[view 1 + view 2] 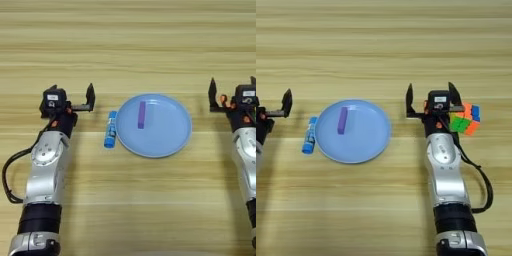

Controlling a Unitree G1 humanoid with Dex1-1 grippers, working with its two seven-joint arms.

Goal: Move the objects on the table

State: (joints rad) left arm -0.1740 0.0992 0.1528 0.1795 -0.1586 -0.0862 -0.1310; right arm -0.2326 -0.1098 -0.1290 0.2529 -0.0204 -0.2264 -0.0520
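A thin purple bar (pixel 142 115) lies on the left half of a round light-blue plate (pixel 167 135) in the middle of the table (pixel 130 45). A blue tube (pixel 110 129) with a lighter cap lies on the wood just off the plate's left rim. My left gripper (pixel 73 95) is open and empty, a short way left of the tube. My right gripper (pixel 431 98) is open and empty, right of the plate. The multicoloured puzzle cube (pixel 466 119) sits right beside it, partly behind its body.
Both forearms reach in from the near edge, the left arm (pixel 45 170) on the left side and the right arm (pixel 448 185) right of the plate. A black cable runs along the right wrist by the cube.
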